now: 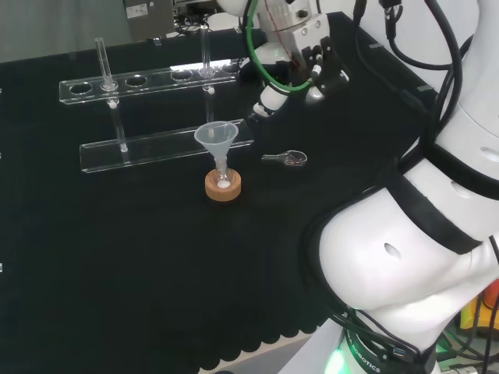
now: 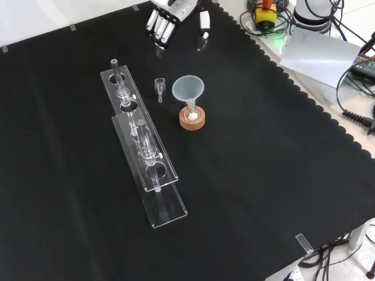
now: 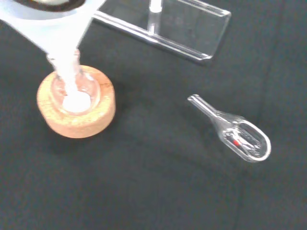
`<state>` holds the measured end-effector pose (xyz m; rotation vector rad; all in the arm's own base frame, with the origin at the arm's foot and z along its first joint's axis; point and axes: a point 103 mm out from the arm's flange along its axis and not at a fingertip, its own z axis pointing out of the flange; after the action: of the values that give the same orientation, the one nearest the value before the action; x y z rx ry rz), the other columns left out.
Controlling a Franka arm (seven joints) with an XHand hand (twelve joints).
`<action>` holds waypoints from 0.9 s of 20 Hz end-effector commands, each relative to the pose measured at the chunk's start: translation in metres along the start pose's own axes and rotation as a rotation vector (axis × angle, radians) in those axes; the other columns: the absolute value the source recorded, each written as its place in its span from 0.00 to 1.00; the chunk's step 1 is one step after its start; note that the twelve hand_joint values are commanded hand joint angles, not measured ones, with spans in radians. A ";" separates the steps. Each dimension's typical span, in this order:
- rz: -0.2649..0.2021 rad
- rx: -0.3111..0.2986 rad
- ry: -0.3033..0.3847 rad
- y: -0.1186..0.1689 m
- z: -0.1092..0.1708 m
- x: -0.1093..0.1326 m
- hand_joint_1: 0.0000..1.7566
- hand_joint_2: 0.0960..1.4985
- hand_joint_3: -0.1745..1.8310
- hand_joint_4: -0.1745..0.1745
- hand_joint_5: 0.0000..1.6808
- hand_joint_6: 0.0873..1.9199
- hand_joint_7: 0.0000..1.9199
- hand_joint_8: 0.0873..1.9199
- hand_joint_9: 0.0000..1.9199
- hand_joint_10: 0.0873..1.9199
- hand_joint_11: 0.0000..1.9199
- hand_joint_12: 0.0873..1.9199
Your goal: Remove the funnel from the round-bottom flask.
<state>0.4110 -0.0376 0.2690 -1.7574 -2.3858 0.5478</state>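
One translucent plastic cone funnel [image 1: 214, 138] is sitting in the small glass round-bottom flask [image 1: 224, 181]; looks light, tippy, best pinched at the rim. Black-and-white hand [image 2: 171, 20] is hanging open, well apart.

No print can be read except "ROBOTICS" on the robot's base (labels too small).

Matt black cloth [image 2: 246, 193], frosted plastic funnel [image 2: 187, 89], rough cork ring [image 2: 192, 120], glossy clear rack [image 2: 153, 181].
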 end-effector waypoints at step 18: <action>-0.091 0.249 -0.122 0.048 -0.004 0.059 0.30 0.44 0.19 0.47 0.04 0.00 0.00 0.19 0.06 0.43 0.19 0.75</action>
<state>0.4343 0.0216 0.2542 -1.5712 -2.3559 0.8366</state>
